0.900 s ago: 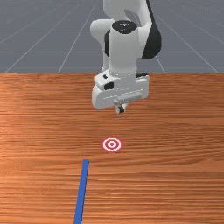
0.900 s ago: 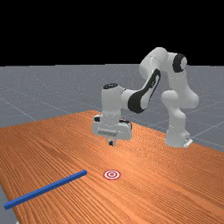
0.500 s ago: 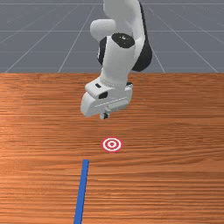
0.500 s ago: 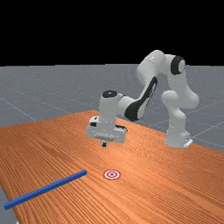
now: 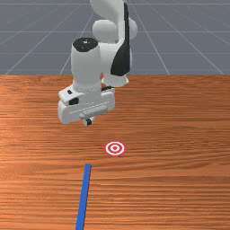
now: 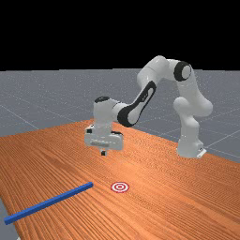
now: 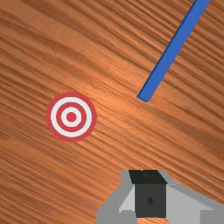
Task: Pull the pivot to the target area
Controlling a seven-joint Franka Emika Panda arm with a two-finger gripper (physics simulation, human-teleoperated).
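Observation:
My gripper (image 5: pixel 88 121) hangs above the table, its fingertips together with nothing between them. In the front view it stands beyond the far end of a long blue bar (image 5: pixel 84 193) and apart from it. The far view has the gripper (image 6: pixel 103 153) well up over the wood, with the bar (image 6: pixel 50 202) lying flat below it. A red-and-white ringed target (image 5: pixel 115 148) is beside the bar's end, to the front view's right. Past the shut gripper (image 7: pixel 149 192) in the wrist view are the bar's end (image 7: pixel 151 89) and the target (image 7: pixel 71 117), apart from each other.
The orange-brown table (image 5: pixel 179 179) spreads around the bar and target. In the far view the bar's other end lies close to the table's left edge. The arm's base (image 6: pixel 190 147) stands at the far view's right.
My hand has moved toward the front view's left and slightly toward that camera, also turning along the way. The blue bar and the target have stayed put.

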